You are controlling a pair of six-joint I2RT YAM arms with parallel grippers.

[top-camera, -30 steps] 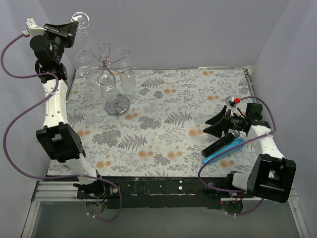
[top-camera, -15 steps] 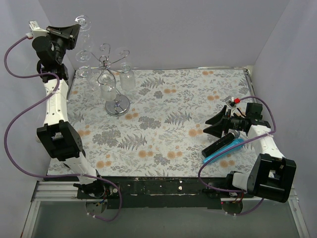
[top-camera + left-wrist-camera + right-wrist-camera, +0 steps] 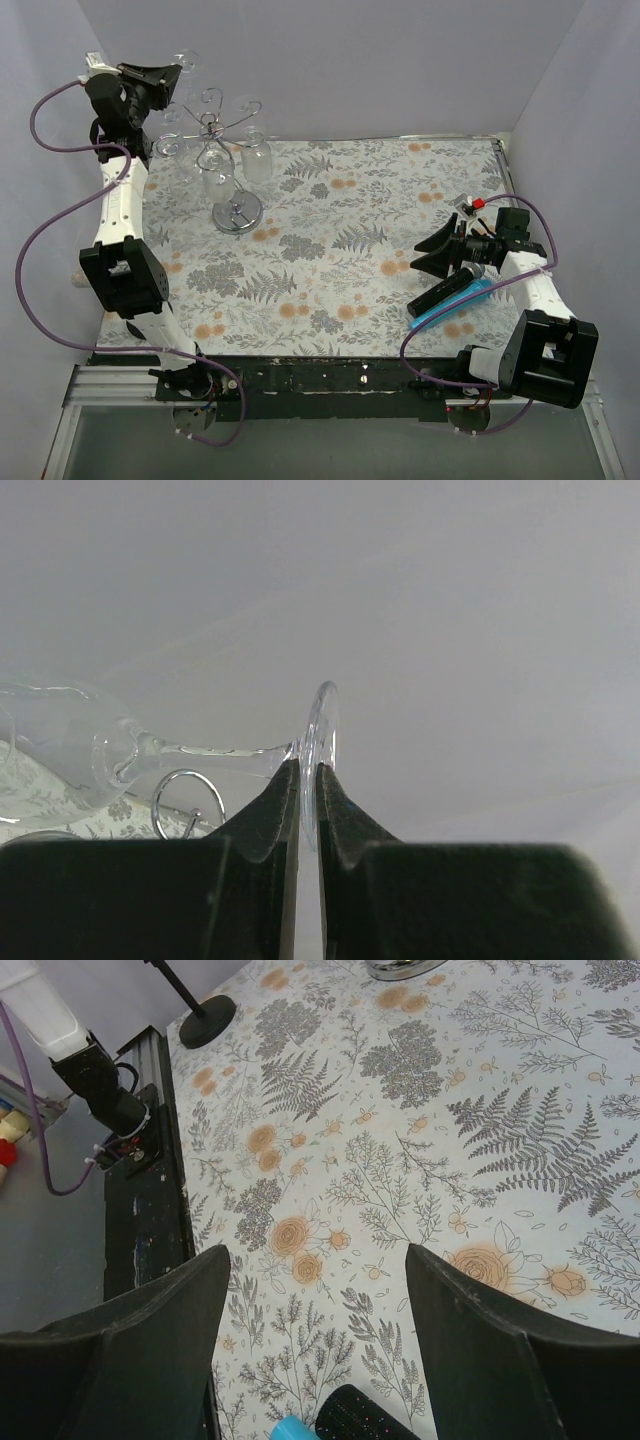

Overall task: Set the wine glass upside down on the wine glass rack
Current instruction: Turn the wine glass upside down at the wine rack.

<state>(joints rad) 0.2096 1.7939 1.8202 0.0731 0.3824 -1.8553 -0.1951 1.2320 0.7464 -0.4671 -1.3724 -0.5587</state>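
Left wrist view showed the left gripper clamped on the round foot of the wine glass. The glass lay sideways, its bowl at the left edge of the frame, and a curled arm of the wine glass rack showed just below its stem. Top external view had this gripper in the upper left of the frame, beside the rack's top. The rack's shiny base stood on the floral tablecloth. At mid-right, the right gripper hung over the cloth with fingers spread apart, holding nothing.
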